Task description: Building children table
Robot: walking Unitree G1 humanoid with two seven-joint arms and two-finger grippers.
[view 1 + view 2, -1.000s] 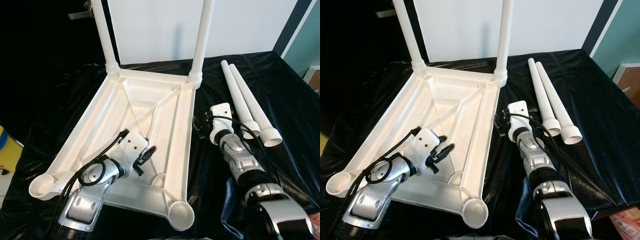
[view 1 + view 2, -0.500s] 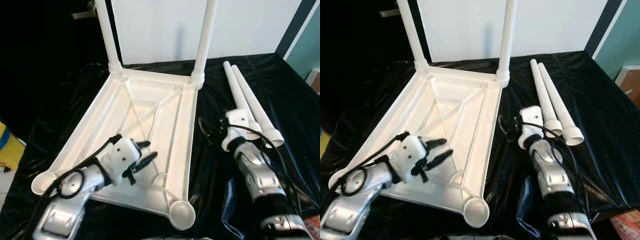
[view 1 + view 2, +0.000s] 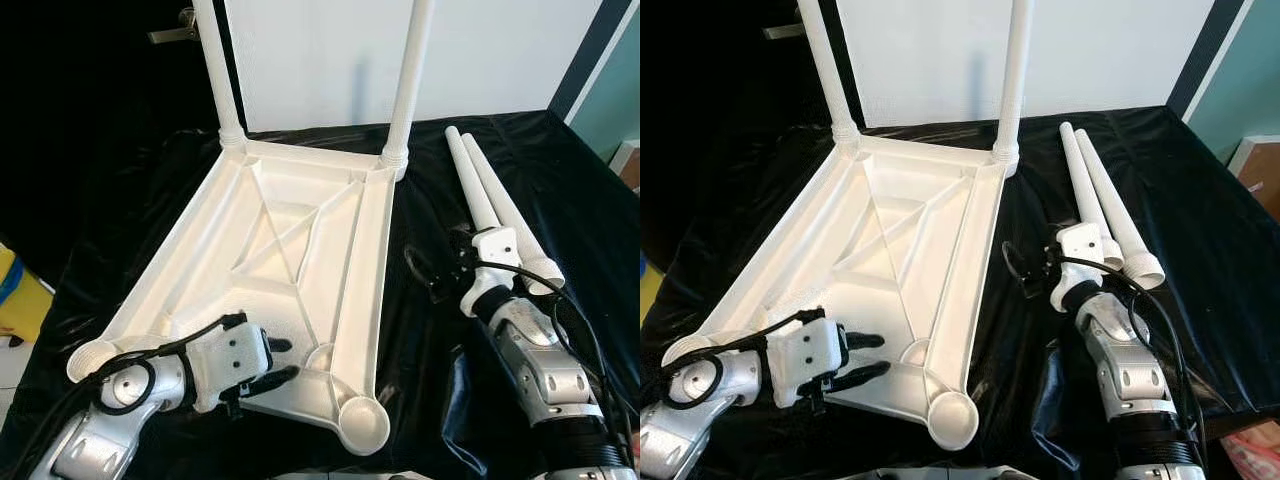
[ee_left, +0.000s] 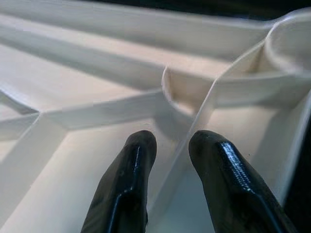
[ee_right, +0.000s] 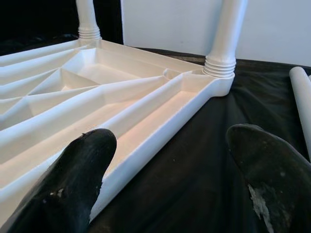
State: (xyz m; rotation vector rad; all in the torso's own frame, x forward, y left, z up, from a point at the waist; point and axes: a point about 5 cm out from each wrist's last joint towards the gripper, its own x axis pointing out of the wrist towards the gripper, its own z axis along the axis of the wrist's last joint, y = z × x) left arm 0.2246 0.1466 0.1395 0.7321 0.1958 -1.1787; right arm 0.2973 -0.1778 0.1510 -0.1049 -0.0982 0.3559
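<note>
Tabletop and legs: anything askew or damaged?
Nothing stands out. The upturned tabletop lies flat with two legs upright in its far corners; two loose legs lie side by side on the black cloth, simply not fitted yet.

The upturned tabletop [image 3: 300,250] looks like white moulded plastic, smooth with a soft satin sheen, as do the two loose legs [image 3: 495,205] at three o'clock. Under them lies a black sheet [image 3: 560,170], glossy and wrinkled like thin plastic film. The right gripper [image 5: 170,160] has matt black fingers [image 5: 73,179], scuffed and flecked with white.
</note>
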